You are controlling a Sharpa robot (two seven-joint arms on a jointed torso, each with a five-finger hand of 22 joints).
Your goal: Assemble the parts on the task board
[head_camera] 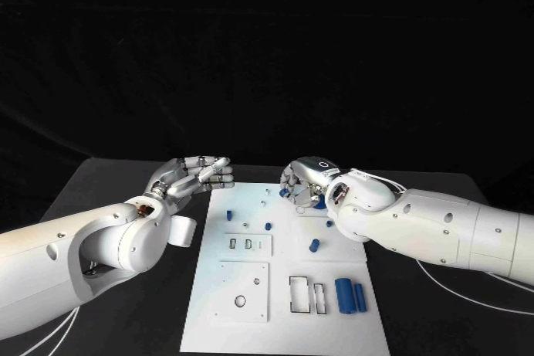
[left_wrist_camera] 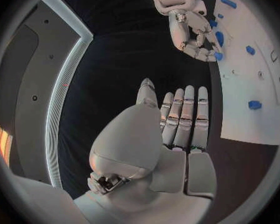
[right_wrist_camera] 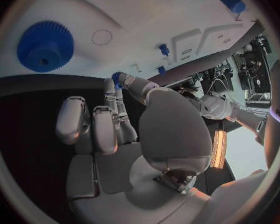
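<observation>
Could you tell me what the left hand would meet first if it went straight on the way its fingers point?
Probably nothing: the left hand points over bare black table, beside the task board; depth is unclear.

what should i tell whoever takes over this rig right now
Left hand: beside the board's far left corner, fingers curled in, holding nothing.
Right hand: over the far end of the white board; a small blue piece sits at its fingertips, whether it is gripped I cannot tell.
On the board: a blue gear near the right hand, two long blue bars at the near right, small blue pegs scattered over the middle.
Done: little that shows. Left: most pieces lie loose.
</observation>
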